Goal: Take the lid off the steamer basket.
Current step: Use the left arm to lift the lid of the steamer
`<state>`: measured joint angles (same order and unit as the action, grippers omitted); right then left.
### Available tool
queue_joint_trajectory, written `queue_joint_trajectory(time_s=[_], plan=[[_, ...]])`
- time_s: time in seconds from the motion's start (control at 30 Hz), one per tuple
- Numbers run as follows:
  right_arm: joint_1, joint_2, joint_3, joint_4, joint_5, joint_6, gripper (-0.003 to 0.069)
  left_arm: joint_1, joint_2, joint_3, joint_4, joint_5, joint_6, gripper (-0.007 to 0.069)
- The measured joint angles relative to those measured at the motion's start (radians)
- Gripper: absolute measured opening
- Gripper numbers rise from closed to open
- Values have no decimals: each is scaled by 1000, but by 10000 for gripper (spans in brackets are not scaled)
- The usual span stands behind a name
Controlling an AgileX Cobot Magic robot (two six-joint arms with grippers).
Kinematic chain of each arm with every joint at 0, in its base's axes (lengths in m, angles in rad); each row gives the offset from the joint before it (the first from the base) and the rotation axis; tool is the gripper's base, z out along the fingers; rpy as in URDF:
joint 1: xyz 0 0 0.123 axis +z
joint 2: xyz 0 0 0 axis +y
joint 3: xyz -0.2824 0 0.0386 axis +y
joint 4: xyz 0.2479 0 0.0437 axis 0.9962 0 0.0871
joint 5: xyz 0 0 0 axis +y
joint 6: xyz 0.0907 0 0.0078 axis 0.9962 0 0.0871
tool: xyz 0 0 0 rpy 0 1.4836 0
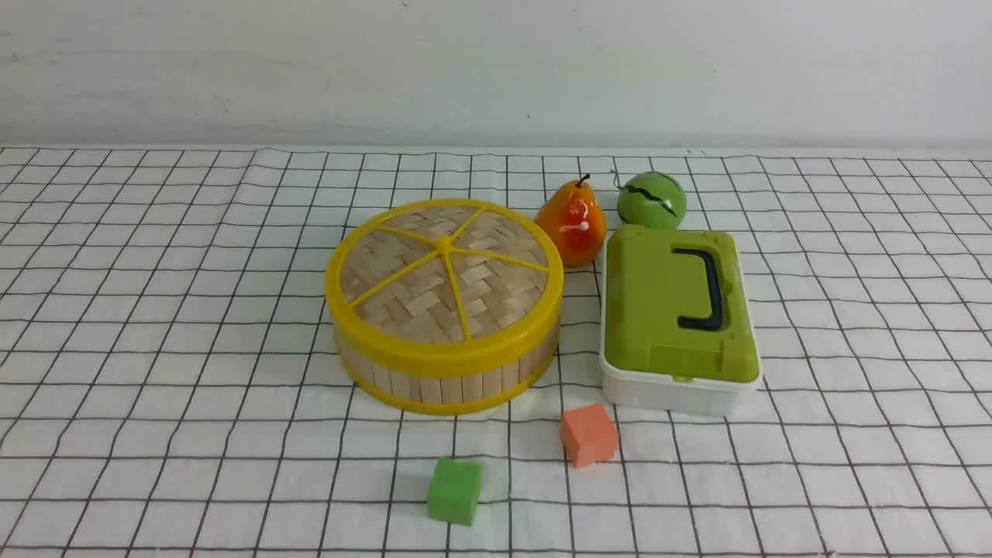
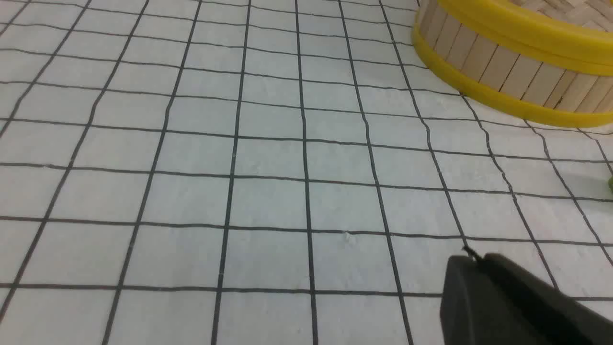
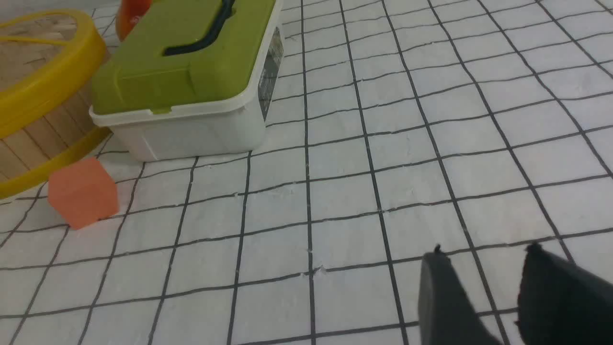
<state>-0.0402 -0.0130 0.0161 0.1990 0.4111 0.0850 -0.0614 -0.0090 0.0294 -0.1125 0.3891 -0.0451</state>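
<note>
The woven bamboo lid (image 1: 443, 279) with a yellow rim and yellow spokes sits closed on the steamer basket (image 1: 446, 380) in the middle of the checked cloth. The basket's slat wall also shows in the left wrist view (image 2: 507, 67) and in the right wrist view (image 3: 28, 139). Neither gripper shows in the front view. My left gripper (image 2: 471, 258) is shut and empty above bare cloth, well short of the basket. My right gripper (image 3: 483, 254) is open and empty above bare cloth, away from the box and basket.
A white box with a green lid (image 1: 678, 310) stands right of the basket. A pear (image 1: 572, 223) and a green ball (image 1: 651, 200) lie behind. An orange cube (image 1: 589, 434) and a green cube (image 1: 454, 490) lie in front of the basket.
</note>
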Motion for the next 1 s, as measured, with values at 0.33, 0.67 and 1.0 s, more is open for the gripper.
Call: queue_joint_trajectory(time_s=[0.33, 0.67, 1.0], plan=[[0, 0, 0, 0, 0, 0, 240, 0, 0, 0, 0, 0, 0, 20], [0, 0, 0, 0, 0, 0, 240, 0, 0, 0, 0, 0, 0, 30], [0, 0, 0, 0, 0, 0, 240, 0, 0, 0, 0, 0, 0, 41]])
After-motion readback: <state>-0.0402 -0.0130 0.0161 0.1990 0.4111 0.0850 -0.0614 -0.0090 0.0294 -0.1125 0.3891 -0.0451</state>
